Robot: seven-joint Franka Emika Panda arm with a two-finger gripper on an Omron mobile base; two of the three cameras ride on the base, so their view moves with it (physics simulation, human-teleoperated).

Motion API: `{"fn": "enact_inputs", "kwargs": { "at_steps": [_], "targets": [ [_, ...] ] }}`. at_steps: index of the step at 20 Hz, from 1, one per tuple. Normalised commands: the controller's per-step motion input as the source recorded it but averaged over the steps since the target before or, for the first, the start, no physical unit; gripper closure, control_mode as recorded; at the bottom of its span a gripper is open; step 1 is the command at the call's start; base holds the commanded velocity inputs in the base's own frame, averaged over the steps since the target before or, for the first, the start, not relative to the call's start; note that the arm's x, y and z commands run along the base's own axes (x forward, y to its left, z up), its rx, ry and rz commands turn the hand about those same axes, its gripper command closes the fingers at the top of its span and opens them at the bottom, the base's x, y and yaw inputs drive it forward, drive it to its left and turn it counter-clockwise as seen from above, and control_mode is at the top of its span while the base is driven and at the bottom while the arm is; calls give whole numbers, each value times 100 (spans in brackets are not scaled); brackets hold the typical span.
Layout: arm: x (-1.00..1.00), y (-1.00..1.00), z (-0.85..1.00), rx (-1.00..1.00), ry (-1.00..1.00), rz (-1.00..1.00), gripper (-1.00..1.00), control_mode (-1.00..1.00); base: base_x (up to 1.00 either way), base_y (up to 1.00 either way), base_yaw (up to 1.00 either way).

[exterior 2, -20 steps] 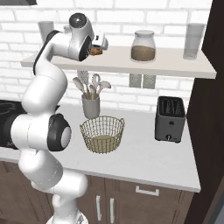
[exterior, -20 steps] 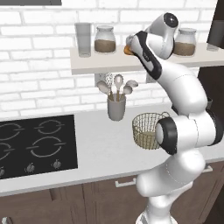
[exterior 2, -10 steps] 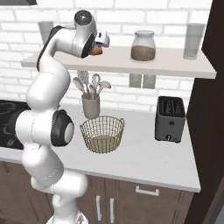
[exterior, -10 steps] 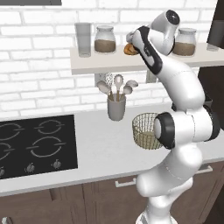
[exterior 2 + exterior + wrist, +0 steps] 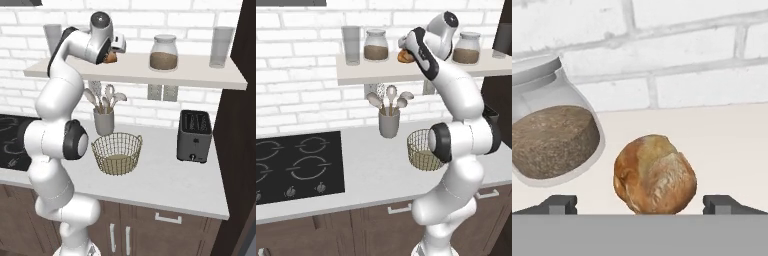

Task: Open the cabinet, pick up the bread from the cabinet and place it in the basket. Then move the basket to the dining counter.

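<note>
On the open wall shelf (image 5: 371,74), the bread (image 5: 655,174) is seen resting just beside a brown-filled glass jar (image 5: 552,135), which lies at about ten o'clock from it in the hand view. The gripper (image 5: 640,204) is held with its fingers (image 5: 559,204) spread fully apart and nothing between them yet. In the hand view the bun is found at twelve o'clock from the gripper, centred in the gap, with one fingertip out at nine o'clock of it and the other at three o'clock. Its shape is only slightly taller than wide there, so hardly any long axis can be named; no turning of the hand is judged to be needed, only a short advance straight ahead along the shelf until the bun is bracketed. The jar is judged to be the one neighbour that could be brushed, on the nine o'clock side.

In the left base view the bread (image 5: 404,56) is seen at the hand's six o'clock. The basket (image 5: 117,152) is standing on the counter (image 5: 165,180) below the shelf, at roughly six o'clock from the bun in the right base view.

No brand, label or readable writing is found on the jars, the basket or the shelf.
</note>
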Motion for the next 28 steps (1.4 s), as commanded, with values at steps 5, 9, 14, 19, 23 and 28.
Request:
{"fn": "enact_inputs", "kwargs": {
  "at_steps": [5, 9, 14, 19, 23, 28],
  "targets": [
    [48, 7, -14, 0, 2, 6, -100, -100, 0, 0, 0],
    [26, 4, -19, 0, 0, 4, -100, -100, 0, 0, 0],
    [21, 0, -19, -3, 0, 2, -100, -100, 0, 0, 0],
    [20, 0, -25, -5, 0, 1, -100, -100, 0, 0, 0],
    [12, 0, -37, -4, 0, 0, -100, -100, 0, 0, 0],
    [11, 2, -51, -3, 4, 0, -100, -100, 0, 0, 0]
  ]
}}
